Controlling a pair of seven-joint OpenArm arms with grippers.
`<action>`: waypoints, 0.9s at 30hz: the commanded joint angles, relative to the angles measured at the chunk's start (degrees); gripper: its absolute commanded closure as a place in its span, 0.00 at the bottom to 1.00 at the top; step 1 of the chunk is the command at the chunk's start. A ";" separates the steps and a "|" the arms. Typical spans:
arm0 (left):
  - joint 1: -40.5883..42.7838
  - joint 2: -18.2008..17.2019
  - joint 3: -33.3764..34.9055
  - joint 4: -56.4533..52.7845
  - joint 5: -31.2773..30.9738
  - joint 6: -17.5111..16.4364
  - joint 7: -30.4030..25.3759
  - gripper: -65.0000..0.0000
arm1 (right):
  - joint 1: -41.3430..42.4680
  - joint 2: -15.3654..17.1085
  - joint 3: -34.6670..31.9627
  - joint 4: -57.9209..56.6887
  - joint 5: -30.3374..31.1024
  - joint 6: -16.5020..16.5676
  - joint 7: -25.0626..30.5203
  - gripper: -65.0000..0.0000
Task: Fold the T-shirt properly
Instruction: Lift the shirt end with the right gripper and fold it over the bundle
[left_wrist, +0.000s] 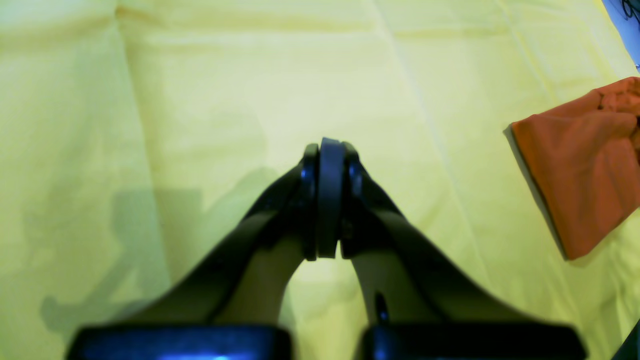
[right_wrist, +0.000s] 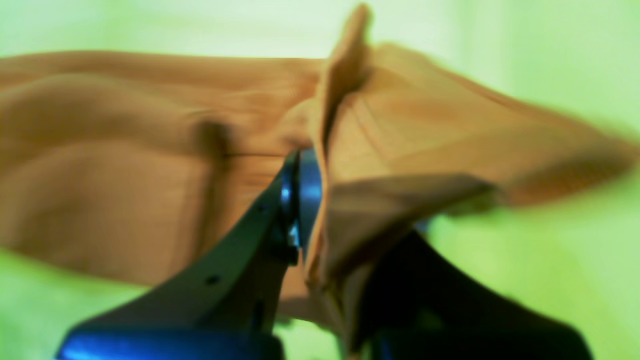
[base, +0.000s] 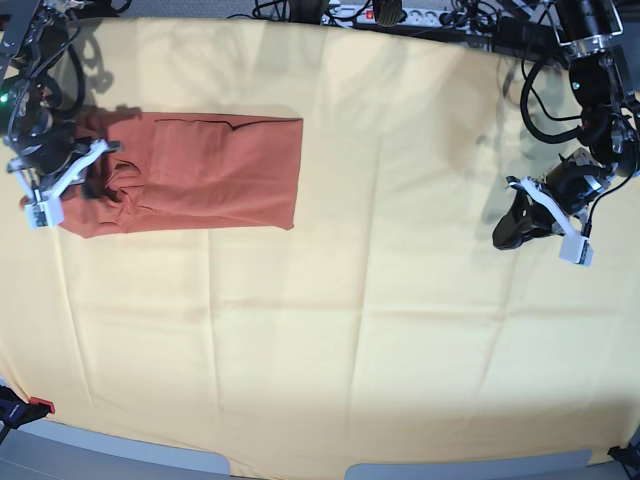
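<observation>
The rust-orange T-shirt (base: 215, 170) lies folded into a long strip at the back left of the pale yellow cloth. Its left end is bunched and lifted where my right gripper (base: 115, 188) is shut on it. In the right wrist view a raised fold of the T-shirt (right_wrist: 125, 165) stands pinched between the jaws of the right gripper (right_wrist: 315, 165). My left gripper (base: 503, 238) hovers far to the right over bare cloth. In its own view the left gripper (left_wrist: 328, 150) is shut and holds nothing. One end of the T-shirt (left_wrist: 585, 170) shows at that view's right edge.
The pale yellow cloth (base: 350, 330) covers the whole table and has soft creases. Cables and a power strip (base: 400, 15) run along the back edge. A red clamp (base: 30, 405) sits at the front left corner. The grey table rim (base: 150, 458) shows at the front.
</observation>
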 joint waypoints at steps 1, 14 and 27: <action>-0.39 -0.90 -0.42 0.83 -1.38 -0.17 -1.29 1.00 | 0.46 -0.72 0.26 1.09 3.45 1.75 1.40 1.00; 2.01 -0.76 -0.42 0.83 -1.38 -0.42 -1.27 1.00 | 1.27 -11.54 -5.81 1.05 20.65 13.11 -0.98 1.00; 2.43 -0.79 -0.42 0.83 -2.64 -0.44 -1.25 1.00 | 1.29 -11.54 -24.48 0.96 5.77 13.53 3.61 1.00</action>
